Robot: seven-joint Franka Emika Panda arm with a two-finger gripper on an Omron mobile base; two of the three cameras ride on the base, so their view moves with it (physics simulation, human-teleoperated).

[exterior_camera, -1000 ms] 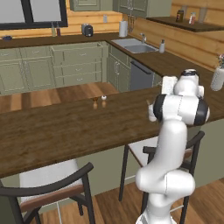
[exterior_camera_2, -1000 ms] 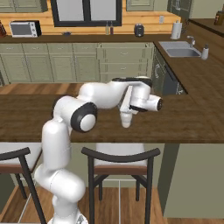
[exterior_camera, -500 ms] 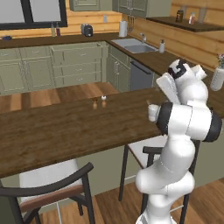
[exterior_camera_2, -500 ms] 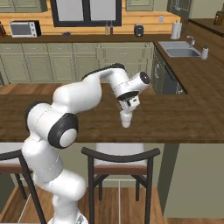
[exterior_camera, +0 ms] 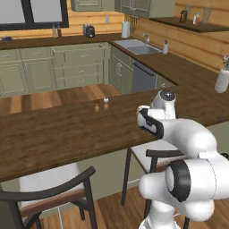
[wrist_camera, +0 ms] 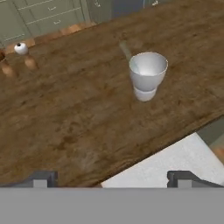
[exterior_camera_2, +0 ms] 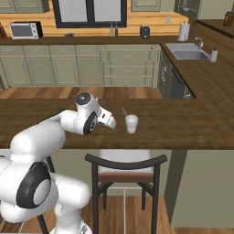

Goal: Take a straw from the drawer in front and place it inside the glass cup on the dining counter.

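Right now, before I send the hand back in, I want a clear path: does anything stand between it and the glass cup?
Nothing visible does. Only bare dining counter wood lies between the open hand and the glass cup; the small shakers stand well off to one side.

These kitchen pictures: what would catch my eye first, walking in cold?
Probably the big white robot arm bent low at the near edge of the long dark wood dining counter. Next, the pale glass cup standing alone on that counter, with a thin straw leaning from it.
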